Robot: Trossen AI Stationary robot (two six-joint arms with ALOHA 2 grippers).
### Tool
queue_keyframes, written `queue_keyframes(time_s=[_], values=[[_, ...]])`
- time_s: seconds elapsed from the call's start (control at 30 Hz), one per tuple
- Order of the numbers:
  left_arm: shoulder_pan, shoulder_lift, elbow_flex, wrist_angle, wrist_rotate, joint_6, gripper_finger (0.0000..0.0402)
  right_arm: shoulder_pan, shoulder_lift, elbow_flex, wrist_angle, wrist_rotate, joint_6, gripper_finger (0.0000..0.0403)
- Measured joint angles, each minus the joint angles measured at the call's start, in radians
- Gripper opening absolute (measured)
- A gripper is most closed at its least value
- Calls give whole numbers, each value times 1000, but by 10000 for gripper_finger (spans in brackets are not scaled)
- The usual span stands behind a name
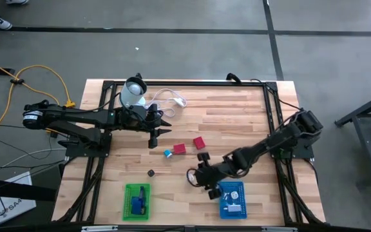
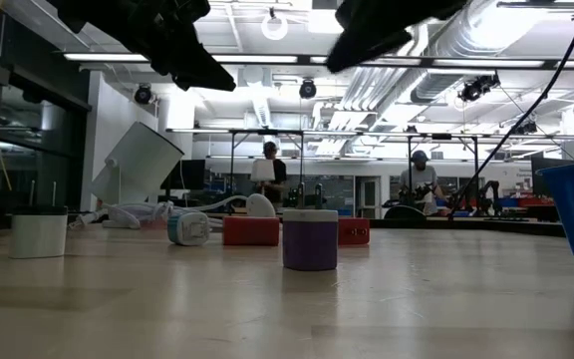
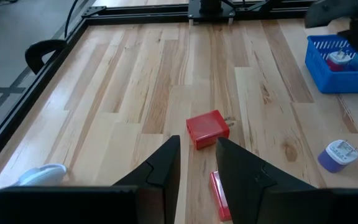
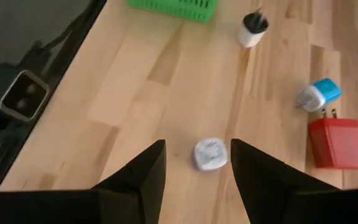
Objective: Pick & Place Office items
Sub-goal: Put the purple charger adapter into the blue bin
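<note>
**Both arms over the table, nothing in either grip**

Nearest the front edge sit my two baskets: the green basket point(image 1: 137, 200) to the left and the blue basket point(image 1: 232, 200) to the right, each with small pieces inside. My right gripper point(image 1: 203, 179) hangs just beside the blue one, fingers point(image 4: 138, 171) spread apart with nothing between them, above a small white plug point(image 4: 209, 154) on the wood. A dark round piece point(image 1: 151, 173) lies between the baskets, a little farther back. Beyond that rest the blue-and-white adapter point(image 1: 168, 153) and two red blocks point(image 1: 179, 149) point(image 1: 199, 142). My left gripper point(image 1: 153, 137) hovers behind them, fingers point(image 3: 160, 168) partly open, empty. Farthest are the white cable point(image 1: 166, 98) and the pale round container point(image 1: 133, 92).
</note>
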Motion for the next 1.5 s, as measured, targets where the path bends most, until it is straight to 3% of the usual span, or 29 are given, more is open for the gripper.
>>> queue_keyframes(time_s=[0.3,0.53,0.8,0.97,1.13,1.5], values=[[0,0,0,0,0,0,98,-64,63,-6,105,-114,-52,166],[0,0,0,0,0,0,98,-70,63,-76,216,-121,-106,166],[0,0,0,0,0,0,98,-114,63,-212,481,-269,-151,166],[0,0,0,0,0,0,98,-144,63,-260,552,-314,-176,166],[0,0,0,0,0,0,98,-150,63,-266,547,-316,-177,166],[0,0,0,0,0,0,98,-146,63,-266,468,-212,-124,166]])
